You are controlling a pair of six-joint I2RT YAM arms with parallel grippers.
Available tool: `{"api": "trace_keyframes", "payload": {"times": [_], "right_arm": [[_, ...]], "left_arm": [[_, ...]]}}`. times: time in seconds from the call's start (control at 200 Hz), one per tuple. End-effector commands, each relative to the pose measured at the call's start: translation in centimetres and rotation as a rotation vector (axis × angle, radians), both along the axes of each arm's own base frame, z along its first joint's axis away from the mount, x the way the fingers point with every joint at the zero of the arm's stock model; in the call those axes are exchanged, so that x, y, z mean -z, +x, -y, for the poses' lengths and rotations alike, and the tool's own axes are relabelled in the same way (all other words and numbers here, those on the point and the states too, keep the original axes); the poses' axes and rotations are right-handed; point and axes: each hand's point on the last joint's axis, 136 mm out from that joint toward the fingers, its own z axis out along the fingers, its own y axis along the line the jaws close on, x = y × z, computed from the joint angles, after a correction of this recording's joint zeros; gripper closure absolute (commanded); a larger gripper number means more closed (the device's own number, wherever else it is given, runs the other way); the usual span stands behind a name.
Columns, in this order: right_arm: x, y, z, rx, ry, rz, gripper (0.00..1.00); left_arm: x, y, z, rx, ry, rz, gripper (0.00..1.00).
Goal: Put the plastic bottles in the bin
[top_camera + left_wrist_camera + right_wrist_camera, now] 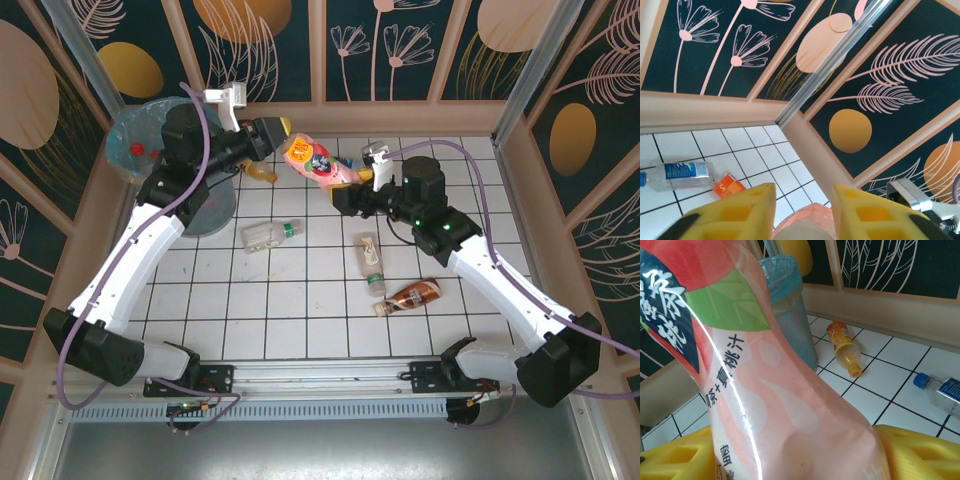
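Observation:
A pink-labelled plastic bottle (320, 163) hangs in the air between both arms, above the back of the tiled floor. My right gripper (355, 184) is shut on its lower body, and the wall is dented between the yellow pads (920, 452). My left gripper (283, 140) is closing round its other end (805, 222), which sits low between the yellow fingers (740, 212). The bin (150, 140), lined with a light-blue bag, stands at the back left behind the left arm. It also appears in the right wrist view as the bin (787, 300).
Loose bottles lie on the tiles: an orange one (260, 171) beside the bin, a clear one (270, 235), a green-capped one (372, 262) and a brown one (412, 295). A blue-labelled bottle (675, 175) lies near the back wall. Patterned walls close in the floor.

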Motion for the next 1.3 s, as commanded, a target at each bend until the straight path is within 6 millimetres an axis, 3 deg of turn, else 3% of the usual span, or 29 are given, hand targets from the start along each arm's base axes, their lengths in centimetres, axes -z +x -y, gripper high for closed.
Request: {"api": "trace_keyframes", "payload": {"times": [0.0, 0.05, 0.155, 0.195, 0.44, 0.57, 0.691, 0.836, 1.016, 1.201, 1.296], "right_arm": [[-1.8, 0.2, 0.3, 0.02, 0.067, 0.032, 0.4], [-1.7, 0.4, 0.4, 0.033, 0.073, 0.03, 0.32], [-2.2, 0.5, 0.5, 0.047, 0.097, 0.031, 0.07], [-2.5, 0.5, 0.5, 0.048, 0.111, 0.034, 0.02], [-4.6, 0.6, -0.6, -0.002, 0.162, 0.059, 0.01], [-5.1, 0.9, -1.5, -0.023, 0.184, 0.046, 0.01], [-5.3, 1.3, -3.3, -0.054, 0.188, 0.026, 0.04], [-5.0, 1.0, -6.4, -0.105, 0.145, 0.026, 0.05], [-3.4, 0.3, -9.0, -0.146, 0.088, 0.0, 0.05], [-1.0, 0.1, -9.7, -0.152, 0.055, -0.051, 0.05], [-0.1, 0.0, -9.8, -0.151, 0.04, -0.072, 0.05]], "left_arm": [[-1.7, -0.7, 0.1, 0.02, -0.027, 0.042, 0.88], [-2.3, -0.7, -0.2, 0.004, -0.028, 0.055, 1.0], [-4.9, -0.5, -1.9, -0.101, -0.035, 0.117, 1.0], [-6.3, -0.5, -2.8, -0.156, -0.036, 0.152, 1.0], [-14.7, -0.7, -9.8, -0.532, 0.09, 0.362, 1.0], [-16.7, 0.9, -14.2, -0.714, 0.236, 0.373, 1.0], [-17.1, 2.6, -18.5, -0.829, 0.317, 0.354, 1.0], [-16.2, 4.0, -22.4, -0.973, 0.491, 0.321, 1.0], [-11.5, 5.5, -25.9, -1.051, 0.679, 0.195, 1.0], [-5.0, 8.1, -25.5, -0.955, 0.748, 0.083, 1.0], [-2.8, 9.2, -24.6, -0.905, 0.731, 0.08, 1.0]]}}
